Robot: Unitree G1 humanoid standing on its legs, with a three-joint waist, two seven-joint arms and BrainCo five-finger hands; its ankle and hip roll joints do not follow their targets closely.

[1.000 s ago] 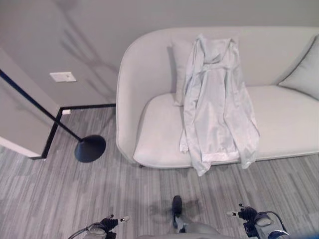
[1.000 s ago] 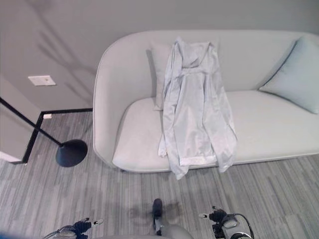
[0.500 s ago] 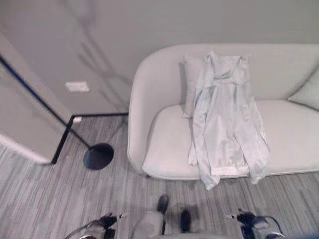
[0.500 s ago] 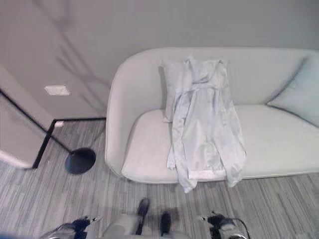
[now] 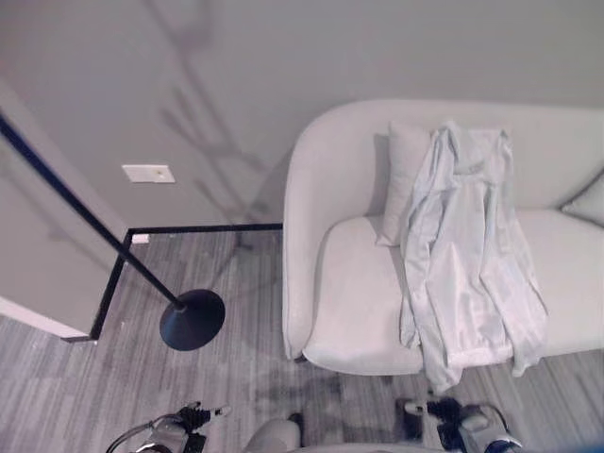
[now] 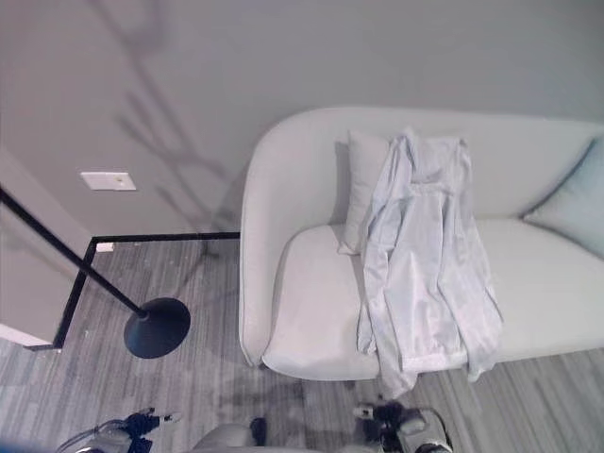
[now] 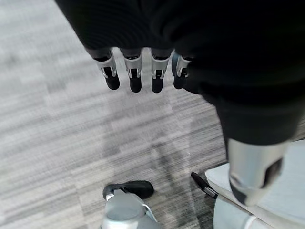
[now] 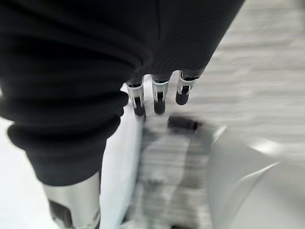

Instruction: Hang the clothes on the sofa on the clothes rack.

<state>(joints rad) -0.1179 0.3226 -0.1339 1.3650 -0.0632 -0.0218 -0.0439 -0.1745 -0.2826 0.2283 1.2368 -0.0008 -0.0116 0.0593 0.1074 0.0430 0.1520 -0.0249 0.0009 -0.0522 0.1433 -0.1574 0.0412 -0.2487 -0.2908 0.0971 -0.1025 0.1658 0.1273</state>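
On grey wood-grain flooring (image 5: 113, 377), a pale grey shirt (image 5: 472, 255) drapes over the rounded light-grey fabric sofa (image 5: 349, 311), while the left robot hand (image 7: 138, 71) and right robot hand (image 8: 157, 95) hang relaxed, empty.

Ahead of me, pale grey rounded upholstered sofa (image 5: 330, 311) backs against plain grey wall (image 5: 283, 57). I see square light cushion (image 5: 404, 179) leaning on sofa backrest, second grey-blue cushion (image 6: 571, 208) toward sofa's far end. Grey wood-grain plank floor (image 5: 113, 396) below sofa front. Black round-based pole stand (image 5: 192, 319) on floor beside sofa's curved end. White rectangular wall plate (image 5: 148, 173) on wall beyond stand. Black skirting strip (image 5: 203, 227) along wall foot.
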